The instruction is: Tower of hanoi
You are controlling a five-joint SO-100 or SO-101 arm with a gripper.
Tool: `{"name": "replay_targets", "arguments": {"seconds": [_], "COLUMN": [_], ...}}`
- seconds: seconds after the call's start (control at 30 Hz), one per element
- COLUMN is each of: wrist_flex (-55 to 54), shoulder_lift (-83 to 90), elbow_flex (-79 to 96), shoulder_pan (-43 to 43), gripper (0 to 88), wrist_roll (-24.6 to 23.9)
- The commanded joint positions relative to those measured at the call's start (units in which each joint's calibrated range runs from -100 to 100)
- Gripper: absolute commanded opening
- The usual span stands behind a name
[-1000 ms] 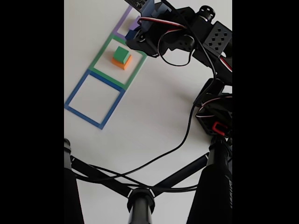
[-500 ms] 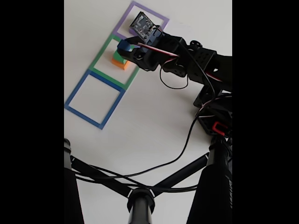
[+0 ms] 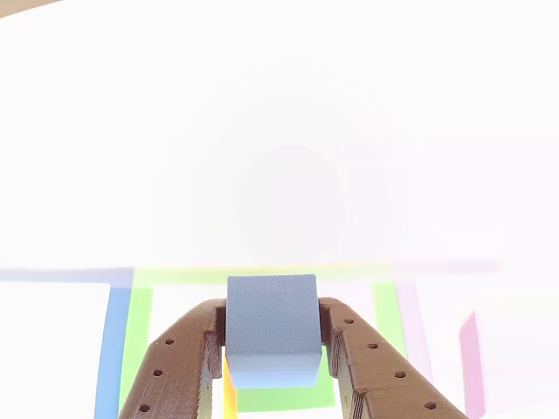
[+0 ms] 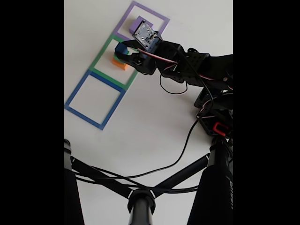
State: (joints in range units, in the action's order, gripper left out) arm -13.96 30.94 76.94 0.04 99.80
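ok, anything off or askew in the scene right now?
Nothing stands out. The gripper holds the blue cube squarely between its fingers, over the green outline. The orange cube sits inside that outline. The other view is heavily overexposed, so detail there is washed out.

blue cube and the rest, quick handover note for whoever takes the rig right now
Gripper: shut on the blue cube, held over the green outline.
Orange cube sits inside the green outline, mostly hidden by the gripper in the fixed view; the green cube cannot be made out.
Purple slab lies in the purple outline.
Blue outline holds nothing.
Done: blue cube picked up.
Left: set it down, likely on the stack below.
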Motion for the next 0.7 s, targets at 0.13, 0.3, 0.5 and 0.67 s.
{"name": "replay_targets", "arguments": {"seconds": [0.13, 0.3, 0.5, 0.67], "wrist_flex": [-6.44, -9.03, -11.30, -13.00], "shoulder_lift": [-4.09, -6.60, -8.94, -10.55], "elbow_flex": [-0.12, -0.03, -0.03, -0.03], "shoulder_pan": [-0.52, -0.71, -1.00, -1.00], "gripper": [0.2, 0.2, 0.2, 0.9], "wrist_roll": [0.20, 0.20, 0.20, 0.20]}}
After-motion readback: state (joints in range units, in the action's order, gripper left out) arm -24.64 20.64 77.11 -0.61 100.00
